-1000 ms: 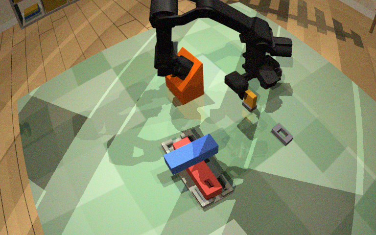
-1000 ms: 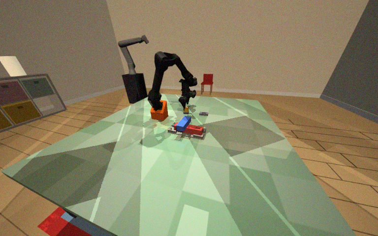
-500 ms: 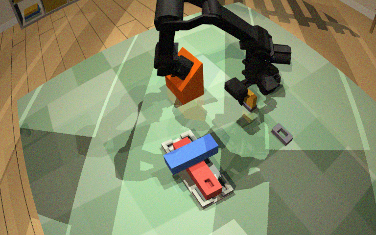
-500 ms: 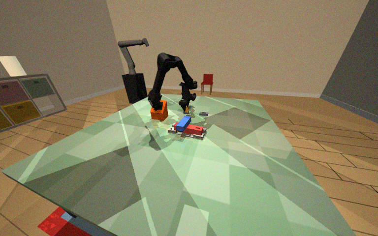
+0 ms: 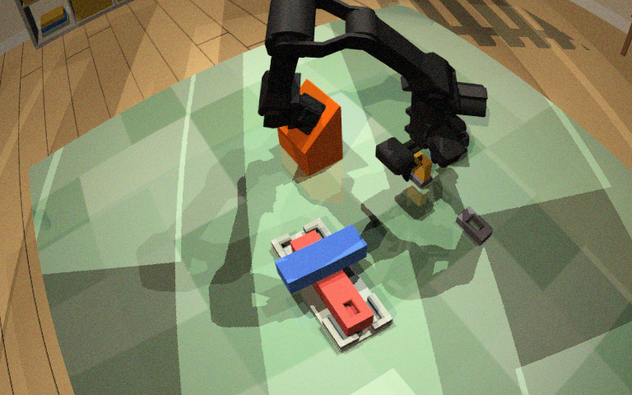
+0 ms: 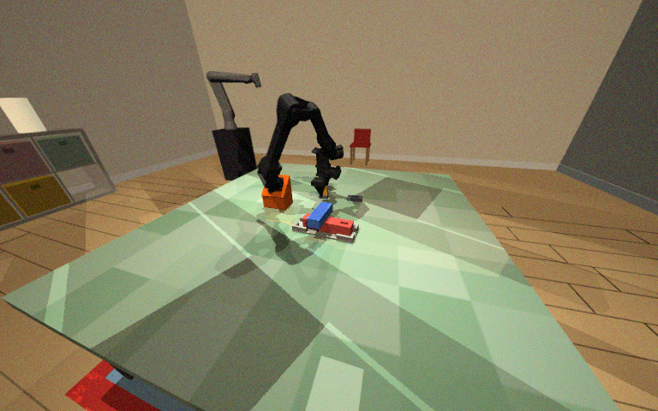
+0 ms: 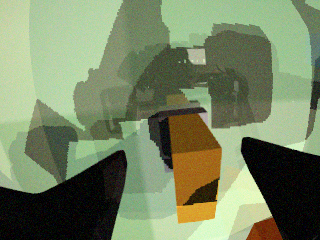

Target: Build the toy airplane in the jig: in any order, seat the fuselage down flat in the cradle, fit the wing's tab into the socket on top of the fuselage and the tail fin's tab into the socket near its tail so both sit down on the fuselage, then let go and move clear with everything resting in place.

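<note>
The red fuselage (image 5: 339, 290) (image 6: 340, 225) lies in the pale cradle (image 5: 333, 333) (image 6: 344, 237). The blue wing (image 5: 320, 258) (image 6: 319, 216) lies across its top; the wing's tab and socket are hidden. The fuselage's tail socket (image 5: 351, 307) is empty. The yellow-orange tail fin (image 5: 422, 171) (image 6: 326, 191) (image 7: 197, 172) stands upright in a small grey holder (image 5: 422, 183) (image 7: 159, 131). My gripper (image 5: 423, 168) (image 7: 185, 151) is open, low over the fin, with a finger to each side. In the wrist view a gap shows between the fin and each finger.
An empty grey holder (image 5: 480, 236) (image 6: 355, 199) lies on the tabletop, to the right of the fin in the top view. An orange block (image 5: 325, 154) (image 6: 277, 199) (image 7: 267, 231) stands by the arm's base, behind the cradle in that view.
</note>
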Available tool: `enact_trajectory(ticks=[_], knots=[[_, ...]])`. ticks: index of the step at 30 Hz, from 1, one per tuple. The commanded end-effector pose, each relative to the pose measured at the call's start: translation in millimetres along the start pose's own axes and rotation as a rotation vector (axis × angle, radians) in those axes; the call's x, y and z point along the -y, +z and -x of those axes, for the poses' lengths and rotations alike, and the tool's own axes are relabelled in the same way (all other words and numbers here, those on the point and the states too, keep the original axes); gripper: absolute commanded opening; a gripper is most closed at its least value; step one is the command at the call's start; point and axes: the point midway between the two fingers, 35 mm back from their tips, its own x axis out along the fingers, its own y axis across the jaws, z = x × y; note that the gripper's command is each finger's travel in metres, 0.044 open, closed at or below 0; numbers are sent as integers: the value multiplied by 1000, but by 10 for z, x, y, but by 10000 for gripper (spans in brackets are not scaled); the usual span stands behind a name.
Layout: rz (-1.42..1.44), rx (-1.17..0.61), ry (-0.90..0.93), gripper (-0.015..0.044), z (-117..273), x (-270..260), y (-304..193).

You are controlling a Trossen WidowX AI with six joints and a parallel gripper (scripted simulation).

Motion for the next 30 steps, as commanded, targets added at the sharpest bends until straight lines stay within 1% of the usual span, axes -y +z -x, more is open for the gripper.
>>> enact_trajectory(ticks=[1, 9, 14, 15, 16, 25, 30], knots=[[7, 3, -4, 282, -9, 9, 0], [7, 3, -4, 72, -9, 9, 0], [7, 3, -4, 39, -9, 9, 0], [7, 3, -4, 13, -9, 9, 0], [7, 4, -3, 0, -5, 7, 3], [13, 73, 37, 0, 202, -87, 130], [14, 65, 35, 0, 311, -98, 134]])
